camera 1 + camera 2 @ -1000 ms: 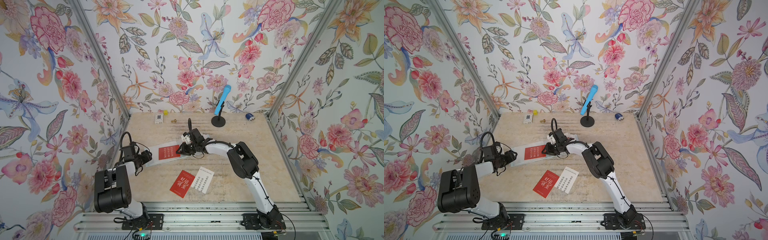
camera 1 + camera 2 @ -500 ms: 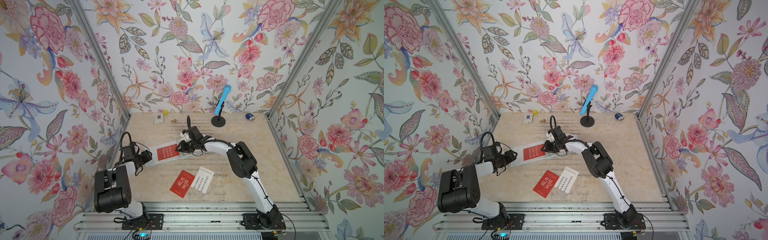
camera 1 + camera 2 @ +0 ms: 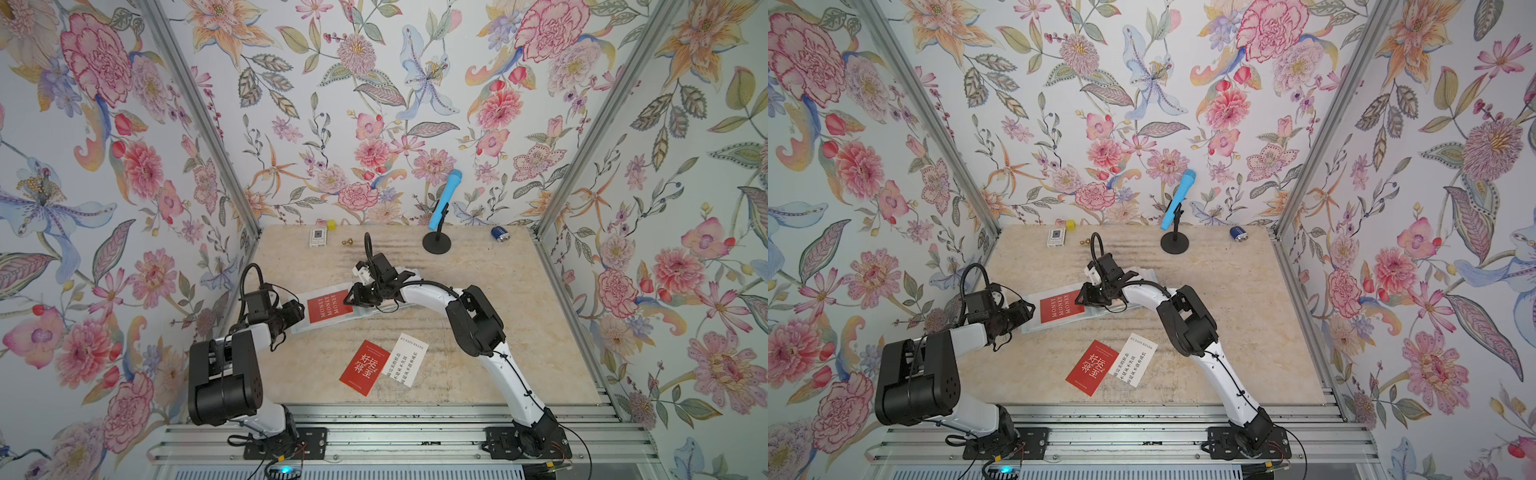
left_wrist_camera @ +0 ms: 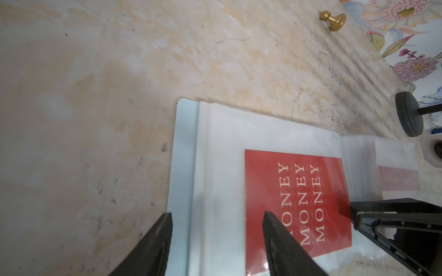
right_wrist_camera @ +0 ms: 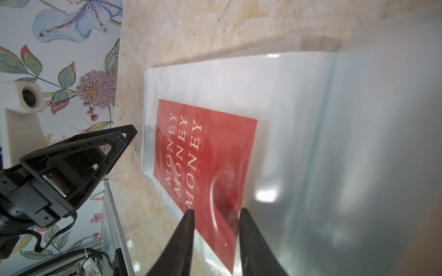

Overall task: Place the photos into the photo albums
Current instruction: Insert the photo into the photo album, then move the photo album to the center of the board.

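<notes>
The photo album point(image 3: 300, 328) point(image 3: 1034, 325) lies open on the table, its clear sleeve pages showing in both top views. A red "MONEY" photo point(image 3: 329, 306) point(image 4: 299, 191) point(image 5: 203, 143) lies on its left page, under clear plastic. My left gripper point(image 3: 297, 311) point(image 4: 218, 214) is open at the album's point(image 4: 215, 143) outer left edge. One fingertip is by the edge and the other over the red photo. My right gripper point(image 3: 351, 296) point(image 5: 217, 210) stands over that photo's right end, jaws slightly apart. Nearer the front lie a red photo with Chinese lettering point(image 3: 365, 368) and a white photo point(image 3: 407, 359).
Along the back wall stand a small white box point(image 3: 318, 237), a yellow cube point(image 3: 331, 225), a gold knob point(image 3: 348, 241), a blue microphone on a black stand point(image 3: 437, 241) and a small blue object point(image 3: 500, 233). Metal rails run along the front edge.
My right gripper has moved left across the album, and the red MONEY photo has slid left with it. The left arm has not moved.
</notes>
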